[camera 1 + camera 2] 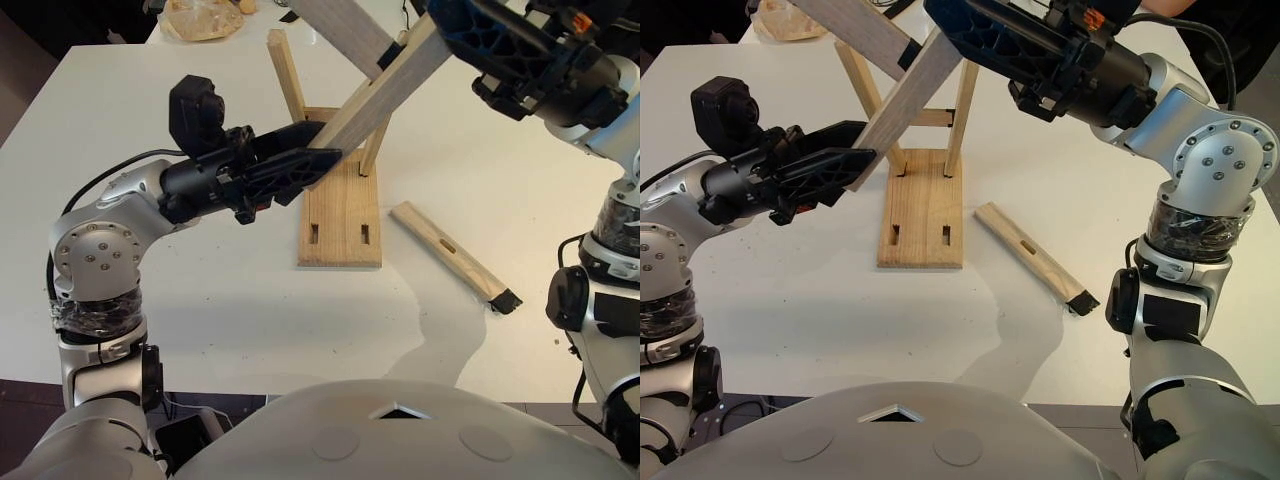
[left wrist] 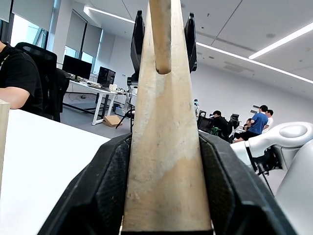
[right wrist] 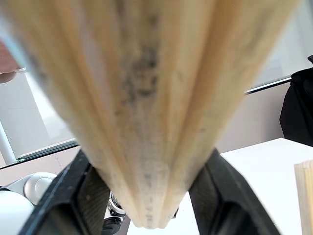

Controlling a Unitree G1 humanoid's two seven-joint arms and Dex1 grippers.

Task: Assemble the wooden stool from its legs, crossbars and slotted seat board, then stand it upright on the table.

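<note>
Stool half-built: seat board [image 1: 922, 215] lies flat, two legs [image 1: 862, 80] and crossbar [image 1: 932, 117] slotted at its twelve o'clock end. Left gripper [image 1: 855, 160] and right gripper [image 1: 960, 30] clench a third leg [image 1: 905, 103]; fourth leg [image 1: 1025, 250] lies at three o'clock.

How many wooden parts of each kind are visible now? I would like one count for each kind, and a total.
Seat board: 1
Legs: 4 (left upright leg, right upright leg, held leg gripped by left hand and right hand, loose leg lying on the table)
Crossbar: 1
Far plank, kind unclear: 1
Total: 7
</note>
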